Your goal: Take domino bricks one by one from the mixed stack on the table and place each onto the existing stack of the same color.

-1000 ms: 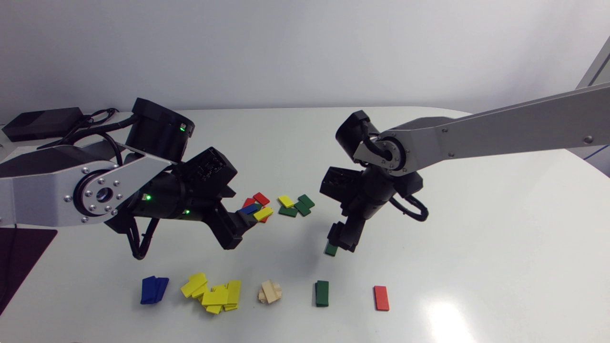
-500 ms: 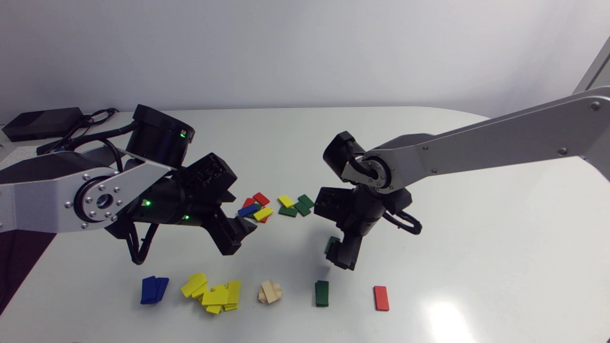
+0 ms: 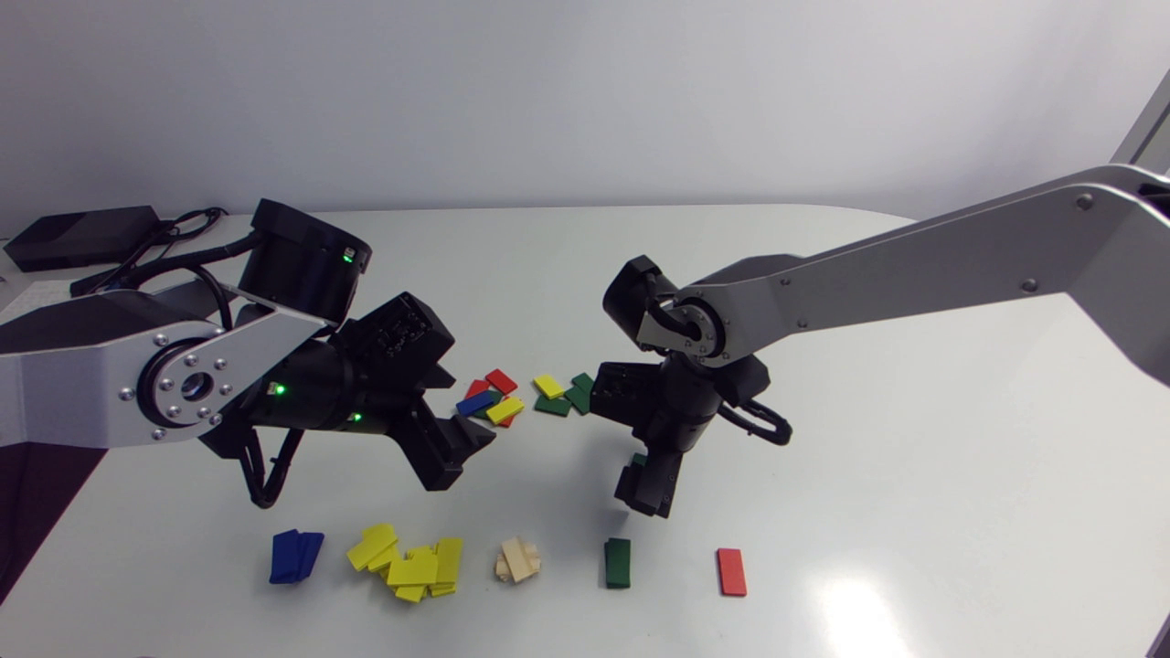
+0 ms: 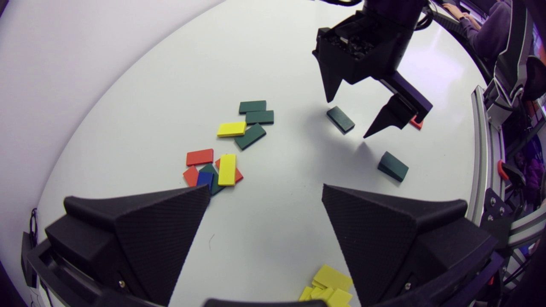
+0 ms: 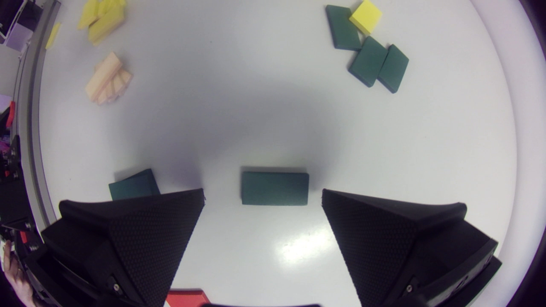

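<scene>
Lowering the right gripper (image 3: 644, 501) over the last second and carrying it toward the green stack (image 3: 618, 562), without reaching it. Keeping its fingers open: already spread near the green brick (image 5: 275, 188) a second ago, now still standing wide apart and gripping nothing. Appearing to lie flat on the table (image 3: 914, 411) between the spread fingertips, touching neither. Resting apart from the green stack, short of it on the side of the mixed pile (image 3: 489, 399).

Reading this as an approach to the brick, not a completed placement, and leaving this brick's transfer unfinished. Probably calling for a grasp along the brick's length, a lift, and a square set-down on the stack. Risking a nudge to the stack if closing off-centre.

Holding the left gripper (image 4: 265, 187) still beside the mixed pile, fingers wide apart and empty. Waiting in the pile and just beside it, not yet sorted: red, blue, yellow and green bricks.
</scene>
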`<state>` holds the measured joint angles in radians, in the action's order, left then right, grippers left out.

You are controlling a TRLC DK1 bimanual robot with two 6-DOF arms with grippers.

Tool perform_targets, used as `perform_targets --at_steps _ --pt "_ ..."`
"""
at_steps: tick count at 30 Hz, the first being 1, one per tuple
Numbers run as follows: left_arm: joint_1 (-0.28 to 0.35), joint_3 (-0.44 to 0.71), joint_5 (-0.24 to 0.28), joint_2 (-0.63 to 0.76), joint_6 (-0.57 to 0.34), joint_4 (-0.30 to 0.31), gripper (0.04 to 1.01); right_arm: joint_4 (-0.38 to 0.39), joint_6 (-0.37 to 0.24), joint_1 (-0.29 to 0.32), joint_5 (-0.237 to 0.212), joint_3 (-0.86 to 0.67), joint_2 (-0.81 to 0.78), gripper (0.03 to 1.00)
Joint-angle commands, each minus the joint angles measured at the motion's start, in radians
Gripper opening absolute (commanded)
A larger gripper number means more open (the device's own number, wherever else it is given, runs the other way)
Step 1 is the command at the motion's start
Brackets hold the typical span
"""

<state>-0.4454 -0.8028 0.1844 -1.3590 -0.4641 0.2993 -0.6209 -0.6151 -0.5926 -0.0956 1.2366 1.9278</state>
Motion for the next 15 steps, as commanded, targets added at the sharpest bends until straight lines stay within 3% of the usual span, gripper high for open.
perform_targets --at_steps 1,15 --pt "-0.004 0.022 0.013 0.020 -0.024 0.004 0.934 -0.019 -0.012 -0.007 0.013 0.023 0.043 0.969" --pt "0.002 0.025 0.023 0.009 -0.024 0.003 0.946 -0.036 -0.012 -0.007 0.013 0.047 0.071 0.967"
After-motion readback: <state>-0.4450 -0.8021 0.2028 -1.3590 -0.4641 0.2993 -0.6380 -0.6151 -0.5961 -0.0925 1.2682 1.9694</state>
